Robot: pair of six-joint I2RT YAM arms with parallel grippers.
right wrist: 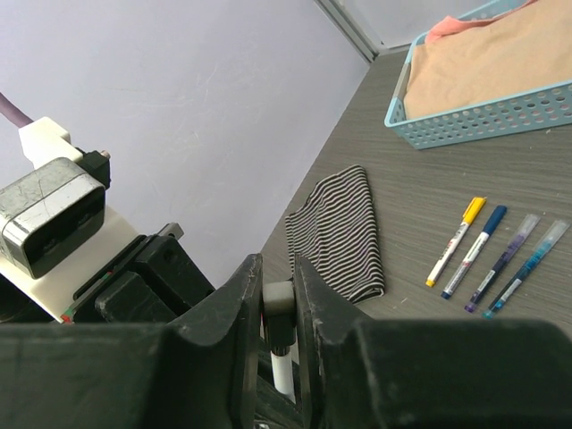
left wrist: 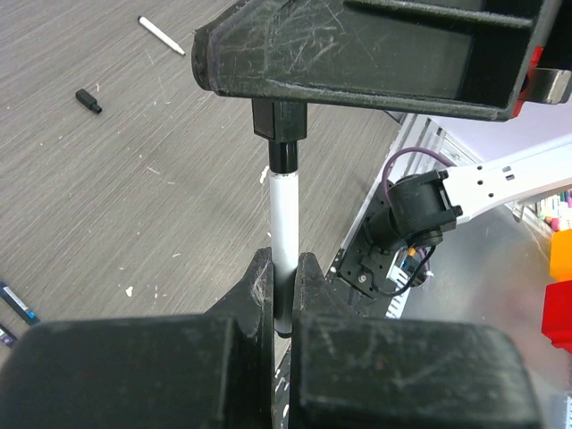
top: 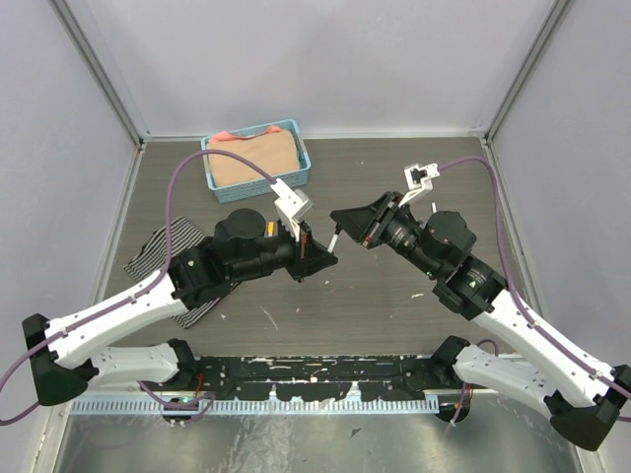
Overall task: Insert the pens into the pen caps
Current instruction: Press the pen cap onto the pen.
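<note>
Capping now: left hand [left wrist: 284,290] grips the pen [left wrist: 283,214], right hand [right wrist: 278,286] grips the cap [right wrist: 279,304] meeting its tip; next, push straight together.

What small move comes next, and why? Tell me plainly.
Probably push the pen in the left gripper straight into the black cap in the right gripper: both are clamped and lined up, and the cap looks only partly on.

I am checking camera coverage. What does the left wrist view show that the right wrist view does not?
Only left wrist: a loose pen and a small black piece lying on the table. Only right wrist: the blue basket, the striped cloth and the yellow-capped pen. Both: the white pen in the left gripper, meeting the cap in the right gripper.
</note>
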